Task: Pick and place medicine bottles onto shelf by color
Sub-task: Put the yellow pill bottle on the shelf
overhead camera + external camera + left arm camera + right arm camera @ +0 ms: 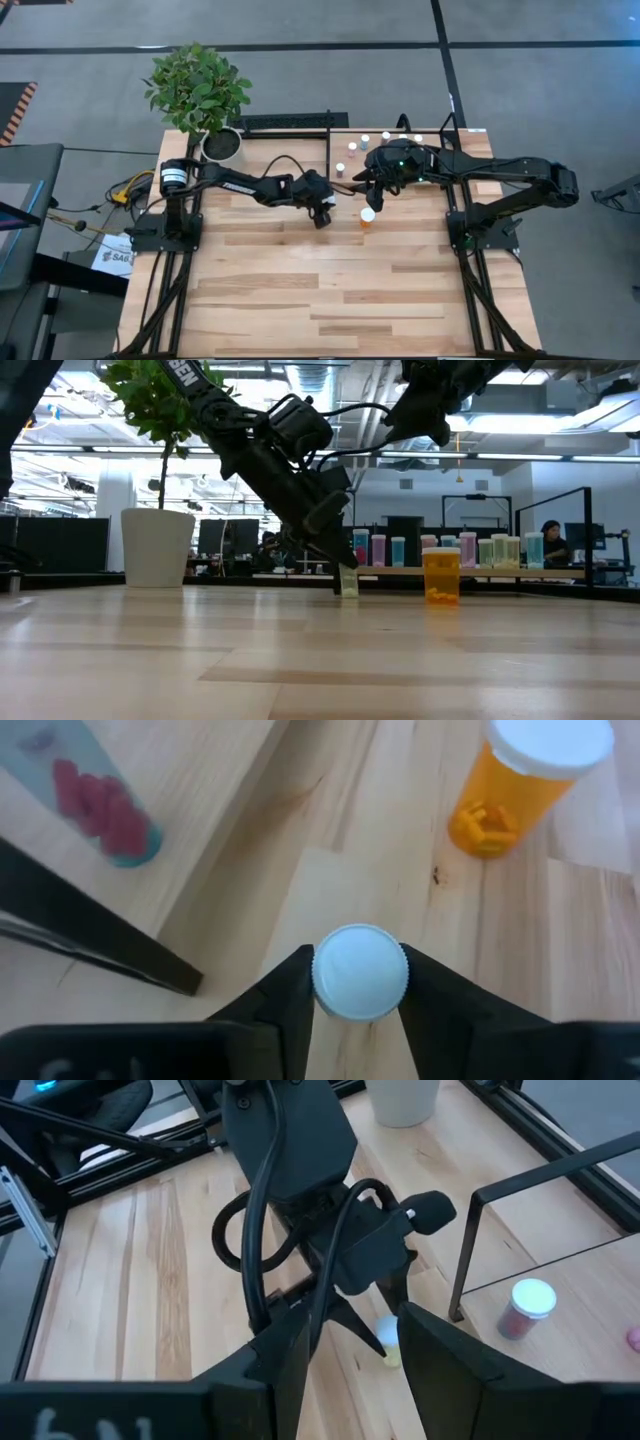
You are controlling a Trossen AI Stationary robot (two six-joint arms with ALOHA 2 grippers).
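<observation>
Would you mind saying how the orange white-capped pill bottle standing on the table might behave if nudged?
The orange white-capped pill bottle stands upright and narrow, so it probably tips easily. Being round, it would likely roll afterwards. Few pills show inside, so it seems light.

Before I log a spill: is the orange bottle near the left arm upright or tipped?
Upright. The orange bottle stands on the table, white cap on top, pills settled at its bottom.

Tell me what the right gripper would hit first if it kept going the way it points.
Most likely the left arm's wrist: the right wrist view has it filling the space straight ahead of the right gripper, above a small bottle on the table. Depth between them is unclear.
</observation>
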